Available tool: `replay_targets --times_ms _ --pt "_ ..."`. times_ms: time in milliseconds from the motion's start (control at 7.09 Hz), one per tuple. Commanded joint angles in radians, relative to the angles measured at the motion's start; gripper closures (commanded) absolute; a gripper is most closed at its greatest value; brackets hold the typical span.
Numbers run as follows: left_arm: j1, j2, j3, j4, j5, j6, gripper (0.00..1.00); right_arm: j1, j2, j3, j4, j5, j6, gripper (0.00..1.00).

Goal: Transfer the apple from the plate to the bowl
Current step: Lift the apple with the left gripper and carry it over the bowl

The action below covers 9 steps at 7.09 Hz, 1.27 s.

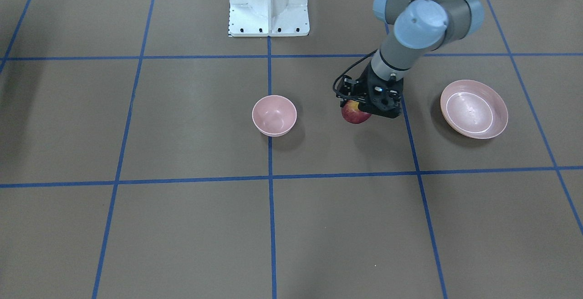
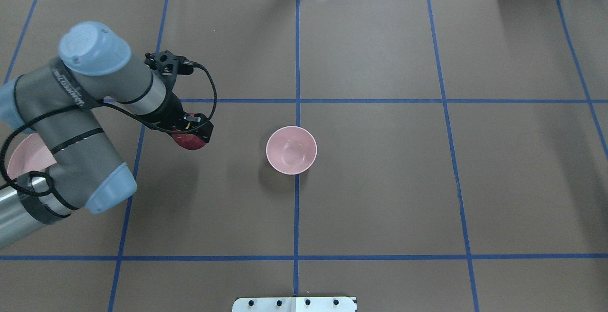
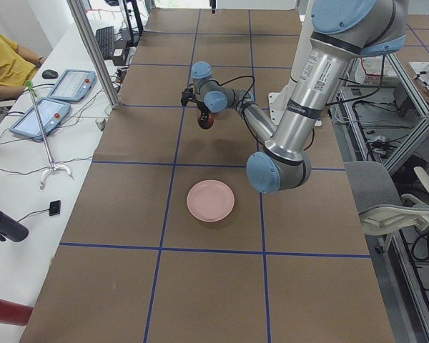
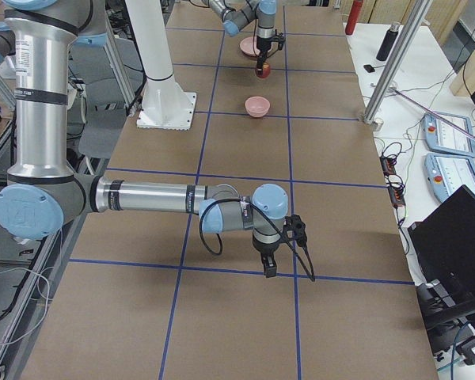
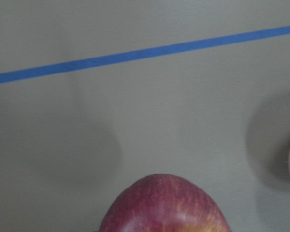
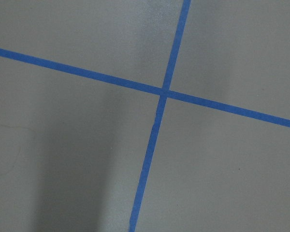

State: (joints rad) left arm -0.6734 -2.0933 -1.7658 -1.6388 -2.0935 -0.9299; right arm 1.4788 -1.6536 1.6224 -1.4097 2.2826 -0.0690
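One caution with left gripper [image 1: 364, 108] clamped on apple [image 1: 353, 114] between plate [image 1: 473, 108] and bowl [image 1: 274, 115]: centre over bowl, lower close, then release.

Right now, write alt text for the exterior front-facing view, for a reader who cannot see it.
The left hand holds the apple above the brown table, between the empty plate on the view's right and the empty bowl near the centre. Blue tape lines divide the table into squares.
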Motion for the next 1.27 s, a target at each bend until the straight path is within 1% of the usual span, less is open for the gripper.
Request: replay_targets --times_ms 0,141,282,423,564,847,1129 --pt "0.063 -0.134 0.009 0.128 0.044 -0.119 0.65 0.0 -0.002 -0.004 0.0 0.0 0.0 0.0" --pt "0.101 -0.187 0.038 0.128 0.081 -0.195 0.65 0.0 -0.002 -0.004 0.0 0.0 0.0 0.0" --pt "0.136 -0.273 0.124 0.126 0.157 -0.261 0.65 0.0 -0.002 -0.006 0.0 0.0 0.0 0.0" --pt "0.152 -0.336 0.199 0.122 0.161 -0.288 0.65 0.0 -0.002 -0.004 0.0 0.0 0.0 0.0" --pt "0.155 -0.37 0.242 0.114 0.161 -0.296 0.65 0.0 -0.002 -0.004 0.002 0.0 0.0 0.0" --pt "0.155 -0.378 0.299 0.058 0.162 -0.296 0.62 0.0 -0.002 -0.004 0.0 -0.002 0.0 0.0" --pt "0.155 -0.373 0.328 0.024 0.194 -0.287 0.57 0.0 -0.002 -0.004 0.0 -0.002 0.0 0.0"
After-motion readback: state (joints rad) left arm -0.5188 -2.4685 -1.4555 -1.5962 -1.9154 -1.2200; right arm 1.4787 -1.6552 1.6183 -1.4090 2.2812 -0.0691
